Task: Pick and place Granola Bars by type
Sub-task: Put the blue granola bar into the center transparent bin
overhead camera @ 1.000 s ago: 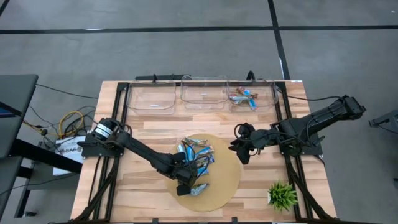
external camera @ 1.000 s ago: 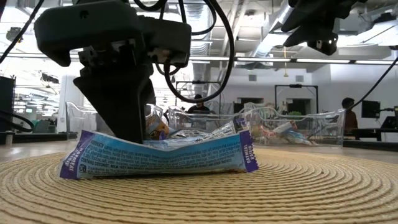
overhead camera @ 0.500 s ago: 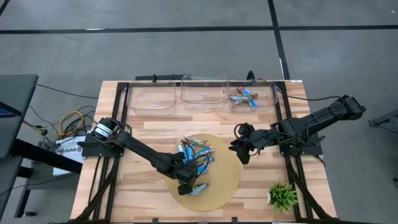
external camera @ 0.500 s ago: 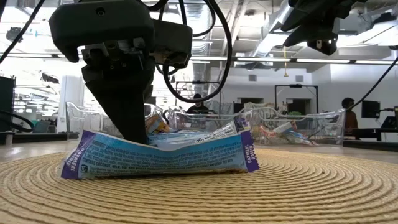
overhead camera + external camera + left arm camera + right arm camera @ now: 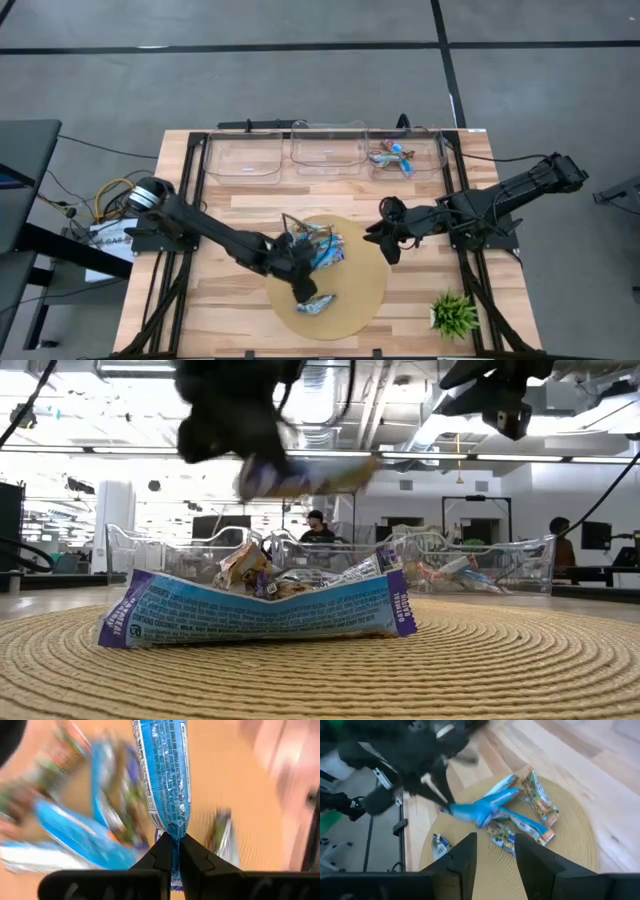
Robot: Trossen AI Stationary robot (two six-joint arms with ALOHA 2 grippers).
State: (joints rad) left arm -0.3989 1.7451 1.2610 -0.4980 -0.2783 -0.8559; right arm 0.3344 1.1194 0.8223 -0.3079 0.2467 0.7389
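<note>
The left gripper [image 5: 172, 851] is clenched on one end of a blue-and-white bar [image 5: 165, 775], whose long axis runs straight out from the fingertips, so the bar hangs forward of the jaws like a pointer; in the high view this gripper [image 5: 298, 262] rides above the round woven mat [image 5: 365, 300], over the heap of remaining granola bars [image 5: 322, 248], with one more blue bar [image 5: 316, 303] lying apart near the mat's front edge; the low view shows the held bar [image 5: 305, 475] lifted clear above that front bar [image 5: 260, 610].

The move ahead turns on where the bins lie from the held bar: the three clear bins stand in a row along the far edge of the table, well apart from the mat; the right-hand bin [image 5: 436, 165] already holds bars [image 5: 392, 158] that include blue-and-white wrappers, so it is likely the goal for this bar, and it lies far and to the right of the left gripper, across the right arm's side.

The right gripper [image 5: 386, 238] waits just beside the mat's right edge, its fingers [image 5: 465, 865] parted and holding nothing; it is the nearer arm to that bin, yet the left arm carries the bar.
</note>
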